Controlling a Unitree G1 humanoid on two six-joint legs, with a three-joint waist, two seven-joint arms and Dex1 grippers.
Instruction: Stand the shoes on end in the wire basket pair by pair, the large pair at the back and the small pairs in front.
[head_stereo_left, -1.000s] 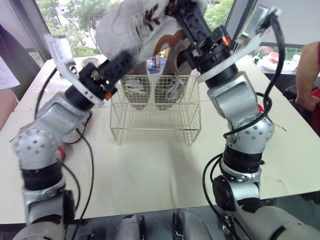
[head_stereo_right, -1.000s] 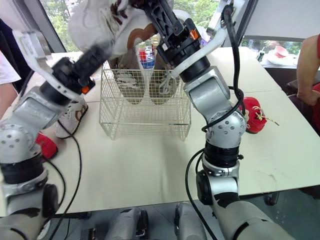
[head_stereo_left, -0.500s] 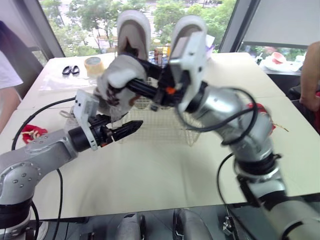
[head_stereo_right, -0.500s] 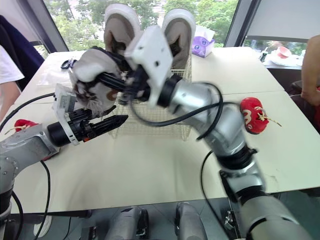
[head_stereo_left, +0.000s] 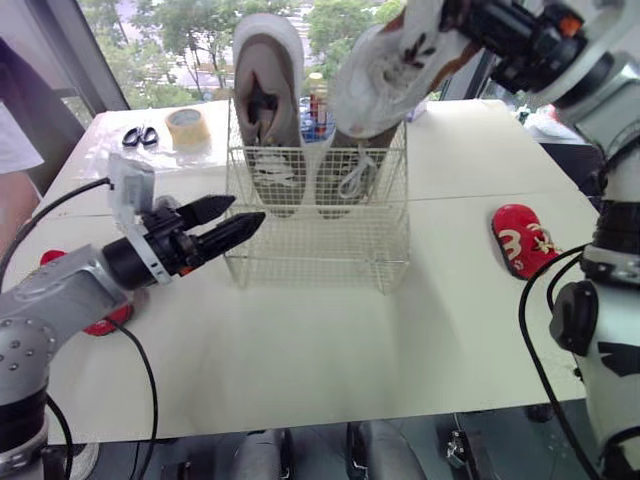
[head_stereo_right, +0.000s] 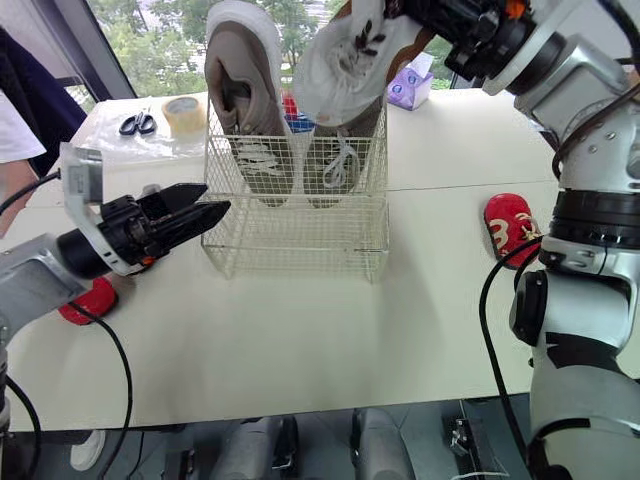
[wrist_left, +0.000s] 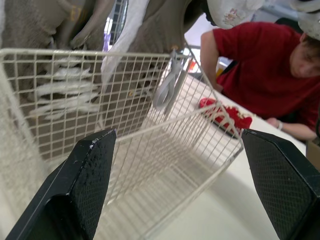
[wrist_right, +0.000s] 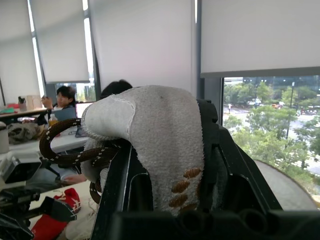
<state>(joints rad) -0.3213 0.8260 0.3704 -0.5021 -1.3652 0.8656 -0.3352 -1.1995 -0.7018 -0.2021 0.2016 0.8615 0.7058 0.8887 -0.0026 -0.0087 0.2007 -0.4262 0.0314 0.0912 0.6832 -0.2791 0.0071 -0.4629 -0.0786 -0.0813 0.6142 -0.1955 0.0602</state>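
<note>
A cream wire basket (head_stereo_left: 317, 255) stands mid-table. Two large grey shoes stand on end against its back wall, one (head_stereo_left: 266, 95) on the left and one (head_stereo_left: 352, 170) on the right. My right gripper (head_stereo_left: 457, 20) is high above the basket's right back corner, shut on a white shoe with brown marks (head_stereo_left: 385, 62), which hangs tilted over the right grey shoe. The right wrist view has that shoe's heel (wrist_right: 150, 145) wedged between the fingers (wrist_right: 117, 185). My left gripper (head_stereo_left: 226, 221) is open and empty, just left of the basket's front.
One small red shoe (head_stereo_left: 524, 240) lies on the table to the right. Another red shoe (head_stereo_right: 85, 300) lies under my left arm. A tape roll (head_stereo_left: 184, 126) and scissors (head_stereo_left: 137, 135) sit at the back left. People are at both table edges.
The right gripper carried the white shoe across to above the basket's right back. The left gripper's fingers have stayed parted, still left of the basket.
</note>
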